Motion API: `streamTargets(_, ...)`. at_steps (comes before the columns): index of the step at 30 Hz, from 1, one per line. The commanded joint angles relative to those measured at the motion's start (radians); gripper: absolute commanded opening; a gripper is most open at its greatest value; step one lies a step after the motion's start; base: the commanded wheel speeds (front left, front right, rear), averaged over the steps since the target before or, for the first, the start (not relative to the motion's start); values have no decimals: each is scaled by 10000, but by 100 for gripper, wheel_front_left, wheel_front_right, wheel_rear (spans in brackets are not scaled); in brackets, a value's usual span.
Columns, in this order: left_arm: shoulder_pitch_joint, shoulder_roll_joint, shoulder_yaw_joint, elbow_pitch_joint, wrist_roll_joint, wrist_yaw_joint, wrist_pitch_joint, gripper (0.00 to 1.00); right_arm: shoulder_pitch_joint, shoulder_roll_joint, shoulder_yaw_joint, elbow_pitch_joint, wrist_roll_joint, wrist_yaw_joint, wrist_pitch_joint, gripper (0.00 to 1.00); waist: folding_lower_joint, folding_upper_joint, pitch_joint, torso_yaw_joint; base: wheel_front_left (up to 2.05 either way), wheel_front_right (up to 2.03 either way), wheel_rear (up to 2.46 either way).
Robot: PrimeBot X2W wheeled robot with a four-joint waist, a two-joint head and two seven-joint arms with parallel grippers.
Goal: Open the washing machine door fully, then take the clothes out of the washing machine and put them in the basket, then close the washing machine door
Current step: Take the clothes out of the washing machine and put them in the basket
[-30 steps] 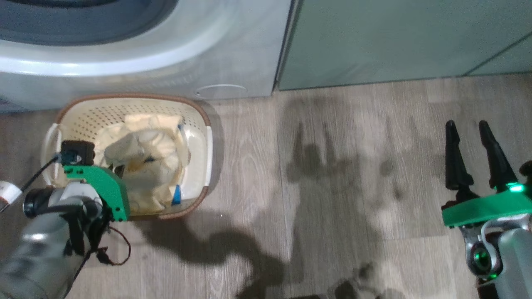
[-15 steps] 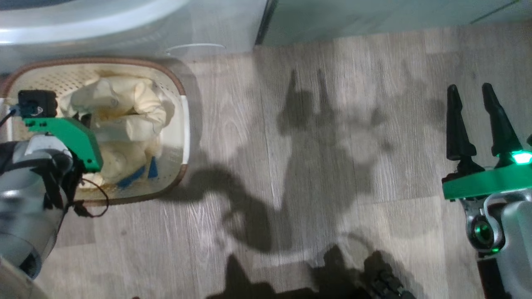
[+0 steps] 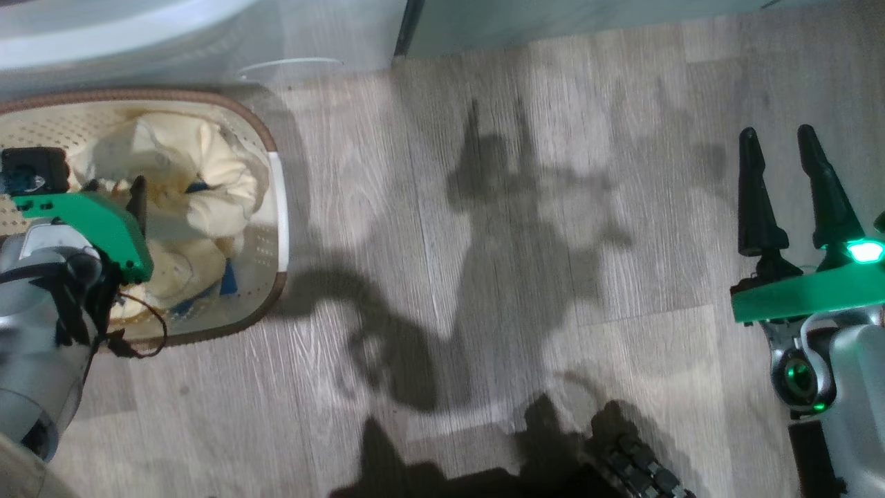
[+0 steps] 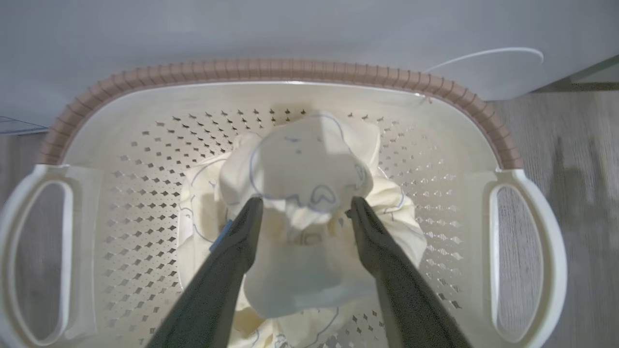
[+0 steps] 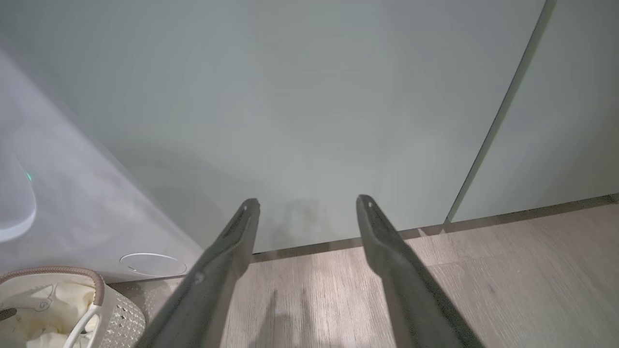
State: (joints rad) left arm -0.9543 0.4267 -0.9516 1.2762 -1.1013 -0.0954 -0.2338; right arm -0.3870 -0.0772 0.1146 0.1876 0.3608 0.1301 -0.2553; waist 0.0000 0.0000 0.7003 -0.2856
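Cream clothes (image 4: pixel 300 164) heaped in basket (image 4: pixel 290 70), left side, just before washing machine (image 3: pixel 104 41). My left claw (image 4: pixel 305 203) reaches down into basket, fingers spread either side of top fold, not pinching. My right claw (image 3: pixel 776 135) over floor (image 3: pixel 484 207) at right, open, empty, facing far cabinet (image 5: pixel 338 96).

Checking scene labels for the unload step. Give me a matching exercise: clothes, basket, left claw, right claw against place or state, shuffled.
Column A:
1 clothes
2 basket
3 left claw
4 right claw

Column B:
a open above bare floor
b on the floor, in front of the washing machine
c open above the basket
d heaped in the basket

Pairs: 1-d, 2-b, 3-c, 4-a
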Motion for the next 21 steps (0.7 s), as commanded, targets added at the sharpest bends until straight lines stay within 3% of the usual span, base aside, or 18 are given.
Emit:
streamTargets(1,79,479,364,86,-113,-47,-173,100,130,7,73,-212,20,6,-65,100,0,0,-208,47,0,0,0)
streamTargets(10,249,471,993,-534,95,-180,-274,100,475,-54,-36,-93,-12,6,-65,100,0,0,-1374,373,0,0,0)
streamTargets(15,738,772,2469,-1957,1021,70,-277,100,797,-98,-84,-32,-32,6,-65,100,0,0,-2175,630,0,0,0)
streamTargets(21,2127,912,4967,-4018,2701,256,-278,100,1189,-150,-102,72,-3,6,-65,100,0,0,-3176,764,0,0,0)
